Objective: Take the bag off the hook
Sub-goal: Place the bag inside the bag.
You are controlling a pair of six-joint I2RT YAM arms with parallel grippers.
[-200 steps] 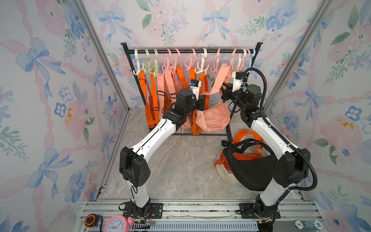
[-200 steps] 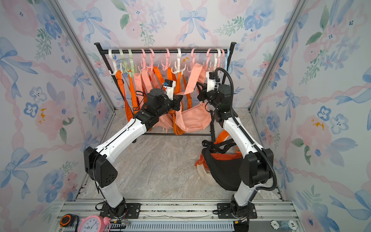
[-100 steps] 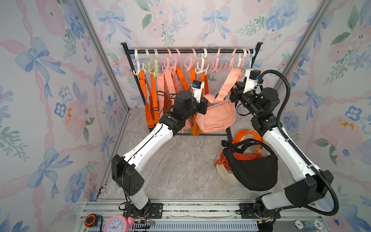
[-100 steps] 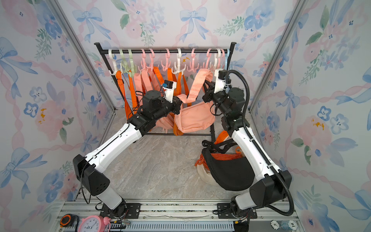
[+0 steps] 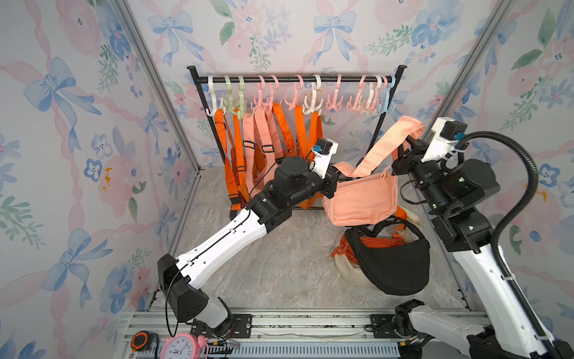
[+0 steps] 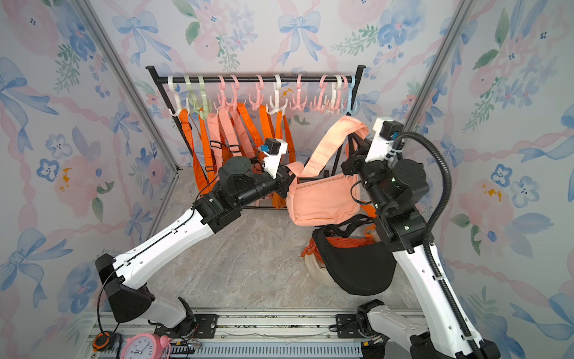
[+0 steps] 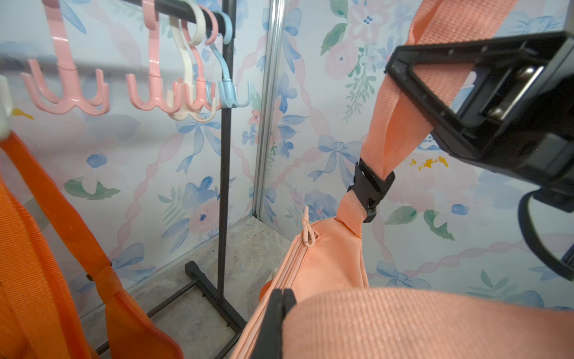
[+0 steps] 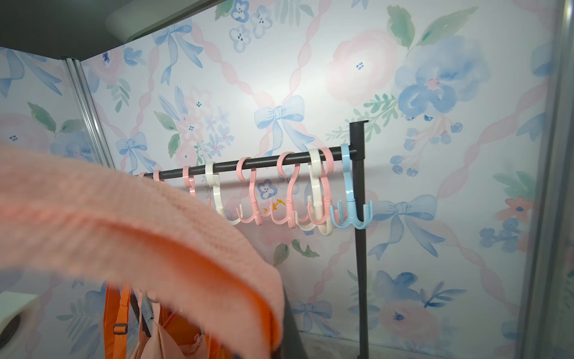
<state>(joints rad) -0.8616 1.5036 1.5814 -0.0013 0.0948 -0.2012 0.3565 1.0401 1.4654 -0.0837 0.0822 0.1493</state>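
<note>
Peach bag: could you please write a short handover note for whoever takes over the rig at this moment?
Left tool: shut on the strap where it meets the peach bag.
Right tool: shut on the strap's upper loop, held high.
Bag: off the hooks, hanging in the air between both arms, next to the black bag on the floor.
Done: unhooking.
Left: probably lower it by the black bag and release.

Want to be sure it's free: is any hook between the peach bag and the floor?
Nothing visible does. The peach bag hangs between the left hand and right hand, its strap below the empty hooks, touching none.
</note>
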